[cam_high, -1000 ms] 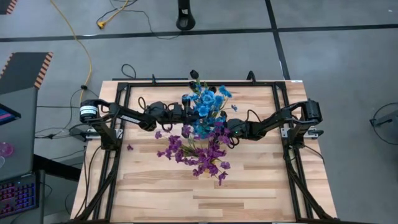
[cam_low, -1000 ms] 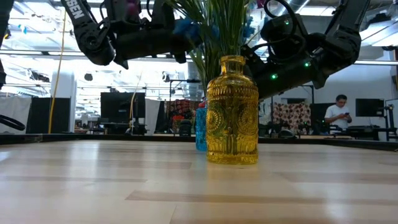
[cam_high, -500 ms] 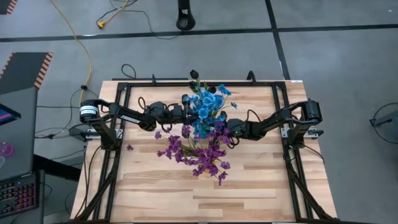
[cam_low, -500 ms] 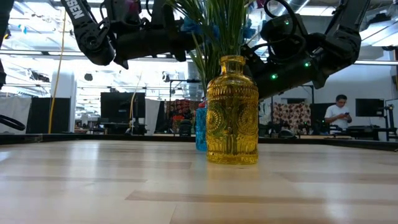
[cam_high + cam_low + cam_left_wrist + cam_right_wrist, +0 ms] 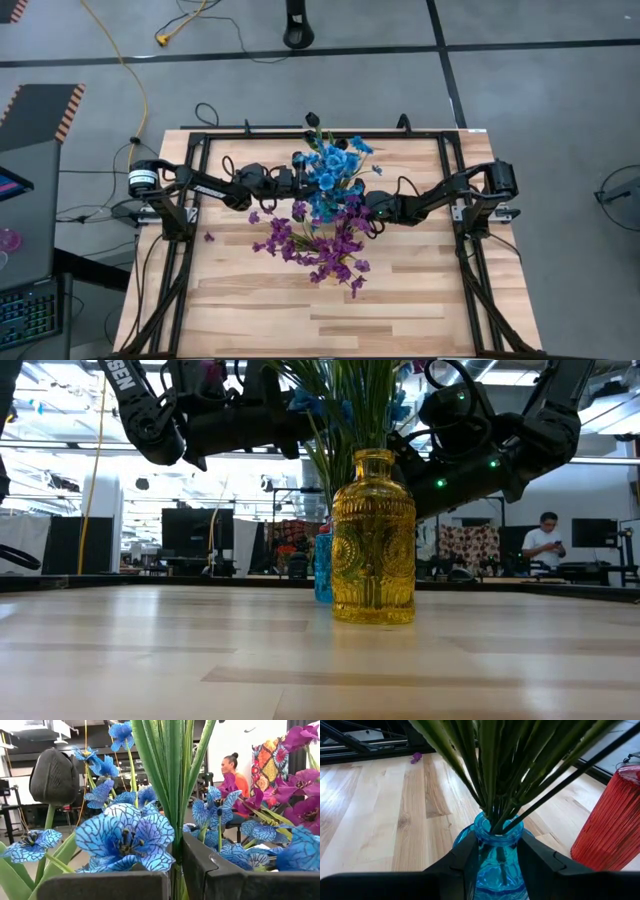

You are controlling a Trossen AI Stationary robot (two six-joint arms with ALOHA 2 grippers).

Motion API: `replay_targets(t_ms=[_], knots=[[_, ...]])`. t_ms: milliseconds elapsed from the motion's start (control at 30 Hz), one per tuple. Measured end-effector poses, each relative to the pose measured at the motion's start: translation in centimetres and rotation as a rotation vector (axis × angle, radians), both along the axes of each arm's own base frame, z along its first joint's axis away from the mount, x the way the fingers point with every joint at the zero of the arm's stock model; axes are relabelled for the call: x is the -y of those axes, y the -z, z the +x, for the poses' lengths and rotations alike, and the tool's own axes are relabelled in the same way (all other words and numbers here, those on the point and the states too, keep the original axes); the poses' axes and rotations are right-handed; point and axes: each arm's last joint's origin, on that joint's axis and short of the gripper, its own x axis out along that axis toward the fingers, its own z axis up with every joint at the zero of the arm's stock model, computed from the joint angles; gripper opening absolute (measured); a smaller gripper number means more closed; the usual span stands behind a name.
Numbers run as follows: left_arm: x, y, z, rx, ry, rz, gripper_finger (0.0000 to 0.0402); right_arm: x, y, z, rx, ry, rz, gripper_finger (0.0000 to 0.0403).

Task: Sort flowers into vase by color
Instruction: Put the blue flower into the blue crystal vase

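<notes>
1. Flowers crowd the middle of the table (image 5: 250,310): blue blooms (image 5: 328,170) stand above the blue vase (image 5: 496,855), purple blooms (image 5: 320,250) spread toward the near edge, and several dark buds rise among the blue ones.
2. Stems (image 5: 495,775), thin, green and leafy, run bundled into the blue vase's neck; they look light and springy, likely to bend or slip rather than break, while the fabric-like petals would crush or snag if pinched.
3. Best hold, by this judgement, is low on a bare stem, below the bloom and clear of the leaves, so 1 sprig lifts without dragging its neighbours.
4. Left gripper (image 5: 177,870) sits up among the blue blooms, its fingers together on a green stem running between them.
5. Right gripper (image 5: 497,857) straddles the blue vase's neck, fingers partly apart on either side of the glass; whether they press it or only flank it cannot be told.
6. Glass vases look heavy, rigid, smooth and breakable: a yellow vase (image 5: 373,540) stands nearest the low camera with stems rising from it, and a red vase (image 5: 610,820) stands just beside the blue one.
7. 1 purple bloom (image 5: 209,237) lies loose on the boards, well apart from the bunch.
</notes>
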Motion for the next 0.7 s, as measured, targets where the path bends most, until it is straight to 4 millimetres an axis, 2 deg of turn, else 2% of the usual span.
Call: replay_targets(t_ms=[700], knots=[[0.19,-0.23,-0.02,0.024,-0.004,0.038,0.0001,0.00,0.00,0.00,0.000,0.000,0.000,0.0150]])
